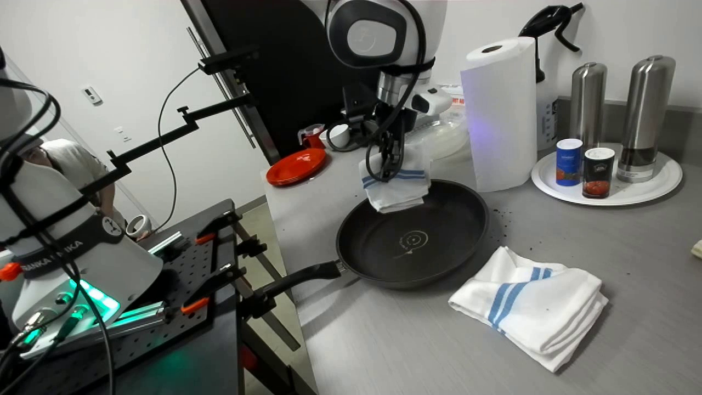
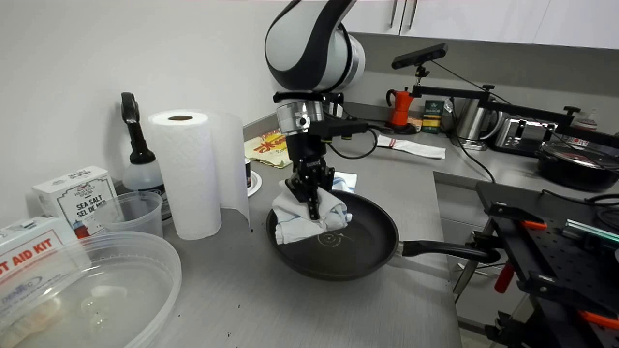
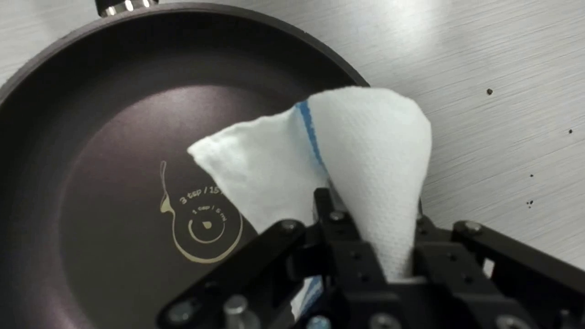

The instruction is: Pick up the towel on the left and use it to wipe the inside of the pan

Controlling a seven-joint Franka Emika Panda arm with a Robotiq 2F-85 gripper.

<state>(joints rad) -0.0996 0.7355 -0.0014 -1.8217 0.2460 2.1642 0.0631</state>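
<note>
The black frying pan [image 1: 384, 263] lies on the grey counter, and its bare inside also shows in an exterior view [image 2: 362, 246] and the wrist view [image 3: 128, 151]. My gripper [image 1: 388, 171] is shut on a white towel with blue stripes [image 1: 403, 195]. In an exterior view the gripper [image 2: 313, 210] points down over the pan's edge, and the towel [image 2: 292, 227] hangs into the pan on the side away from the handle. In the wrist view the towel [image 3: 374, 132] is bunched between the fingers [image 3: 372, 208]. Whether the towel touches the pan's bottom is unclear.
A second folded towel with blue stripes [image 1: 537, 307] lies beside the pan. A paper towel roll [image 1: 499, 120] stands near it. A white plate [image 1: 647, 189] holds shakers and mills. The pan's handle [image 2: 445, 249] reaches past the counter edge. A plastic tub [image 2: 164, 275] is nearby.
</note>
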